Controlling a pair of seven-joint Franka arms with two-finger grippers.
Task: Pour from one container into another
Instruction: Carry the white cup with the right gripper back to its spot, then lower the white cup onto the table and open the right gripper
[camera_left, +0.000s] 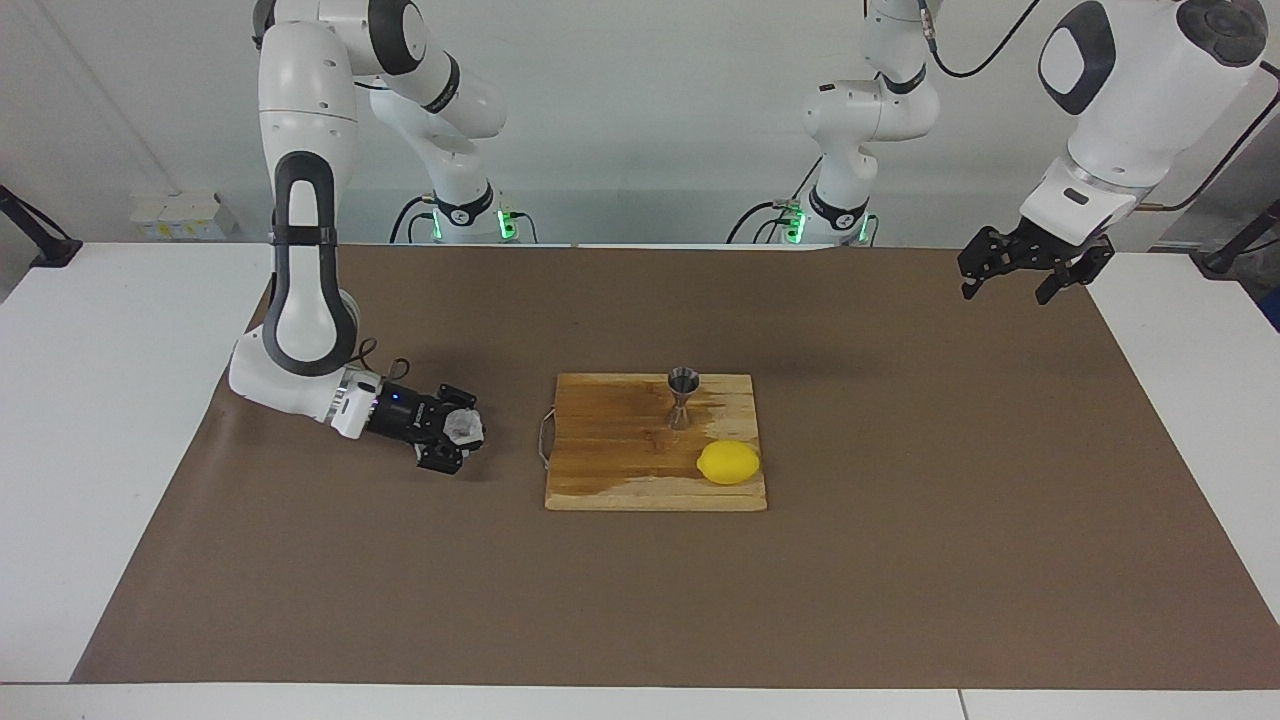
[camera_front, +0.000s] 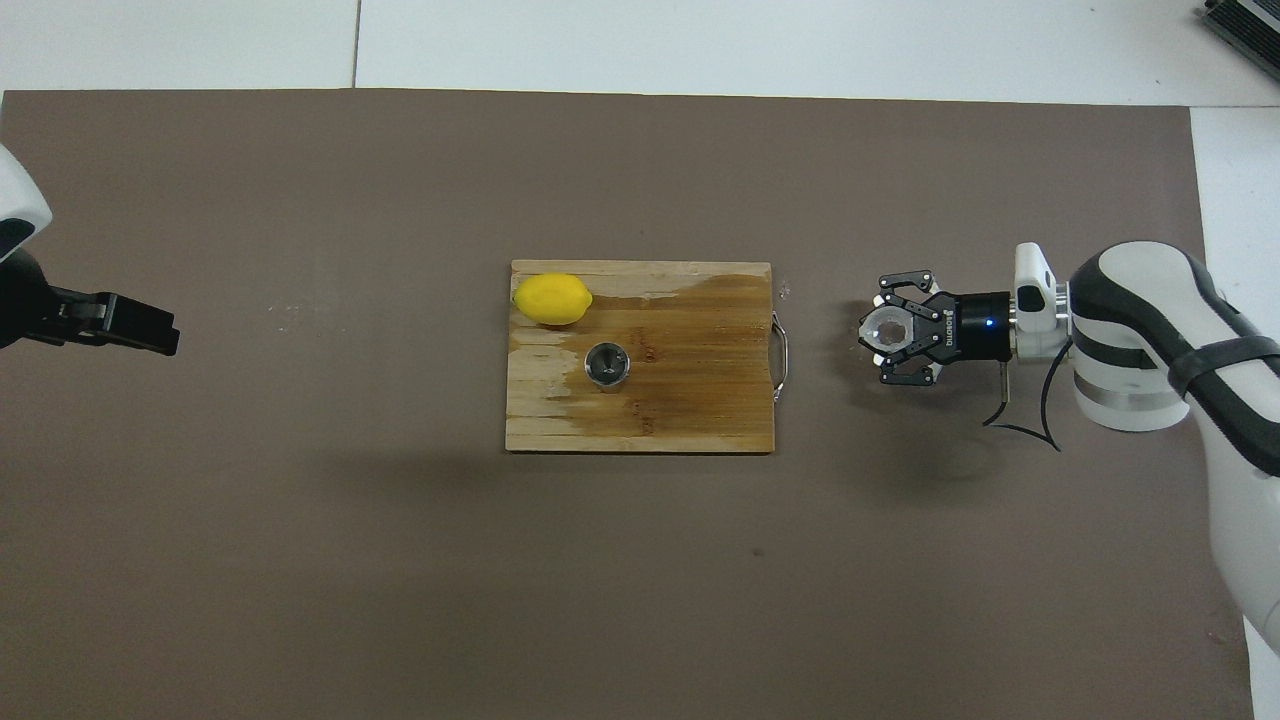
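Observation:
The small translucent whitish cup (camera_left: 464, 427) (camera_front: 887, 327) is held upright in my right gripper (camera_left: 460, 436) (camera_front: 884, 331), which is shut on it, low over the brown mat beside the board's wire handle, toward the right arm's end. The shiny steel jigger (camera_left: 683, 398) (camera_front: 607, 363) stands upright on the wooden cutting board (camera_left: 620, 470) (camera_front: 690, 400). My left gripper (camera_left: 1020, 280) (camera_front: 150, 335) waits open in the air over the mat's edge at the left arm's end, with nothing in it.
A yellow lemon (camera_left: 728, 462) (camera_front: 552, 299) lies on the board's corner farther from the robots than the jigger. Part of the board is dark and wet. The brown mat (camera_left: 900, 560) covers most of the white table.

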